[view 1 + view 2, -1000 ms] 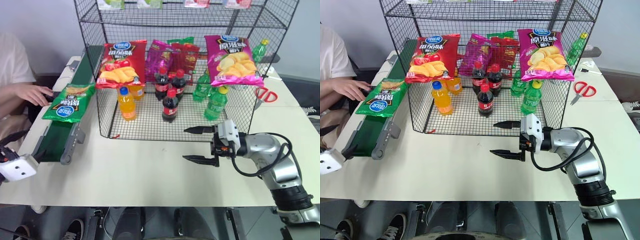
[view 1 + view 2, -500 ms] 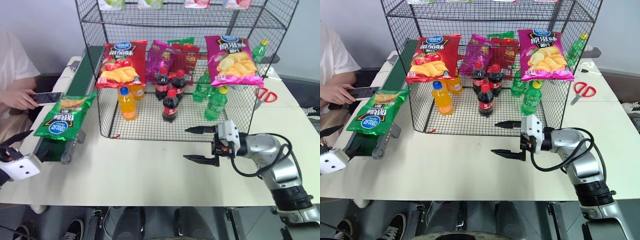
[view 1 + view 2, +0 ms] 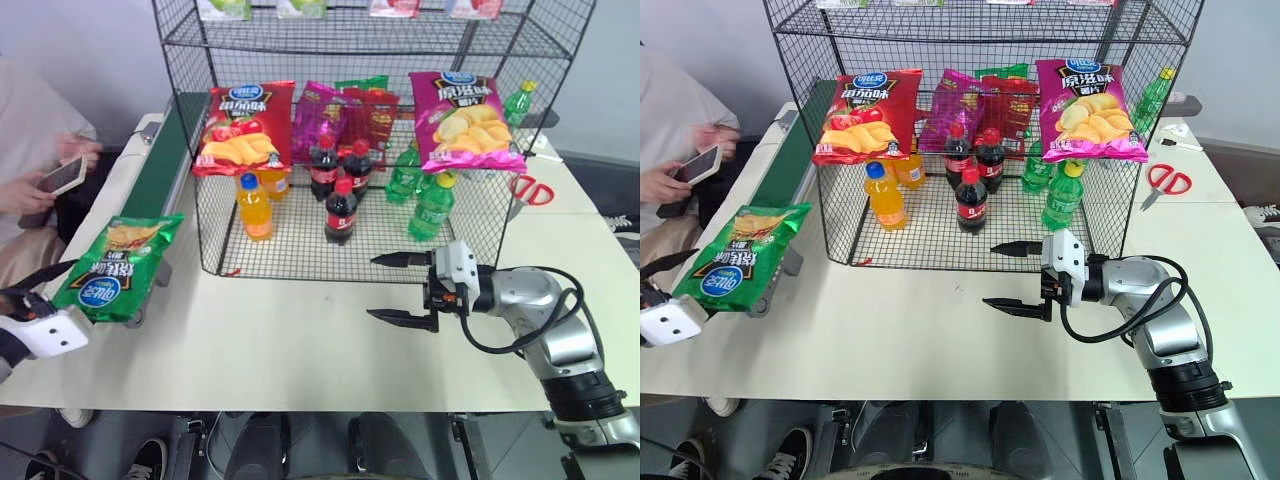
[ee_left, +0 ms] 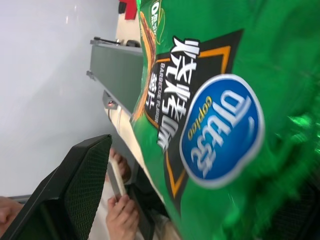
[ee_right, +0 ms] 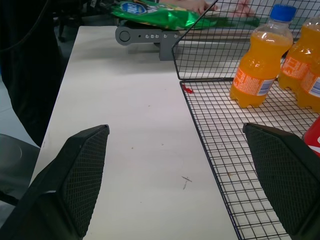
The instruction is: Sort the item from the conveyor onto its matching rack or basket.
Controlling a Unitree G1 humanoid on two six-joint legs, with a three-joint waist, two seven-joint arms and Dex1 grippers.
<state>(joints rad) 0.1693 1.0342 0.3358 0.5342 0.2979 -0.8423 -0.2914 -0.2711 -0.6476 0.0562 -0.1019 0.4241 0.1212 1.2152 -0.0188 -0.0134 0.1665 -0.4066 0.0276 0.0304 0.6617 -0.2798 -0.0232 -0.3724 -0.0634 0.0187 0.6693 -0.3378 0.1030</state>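
Off to the side there's a person (image 3: pixel 30 130) holding a phone (image 3: pixel 60 176), red-handled scissors (image 3: pixel 528 188) lying on the pale tabletop (image 3: pixel 300 340), plus orange soda bottles (image 3: pixel 254 208), cola bottles (image 3: pixel 340 211), green bottles (image 3: pixel 432 208) and red (image 3: pixel 243 128) and magenta crisp bags (image 3: pixel 466 122).

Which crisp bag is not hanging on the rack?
The green crisp bag, tipping over the conveyor's end; the red bag and magenta bag hang on the rack.

My white table (image 3: pixel 300 350) carries the black wire rack (image 3: pixel 350 30) at the back centre, with the green conveyor (image 3: pixel 165 160) running along its left edge. Red scissors (image 3: pixel 528 188) lie on the table right of the rack. Bottles stand on the rack's mesh floor (image 3: pixel 300 250).
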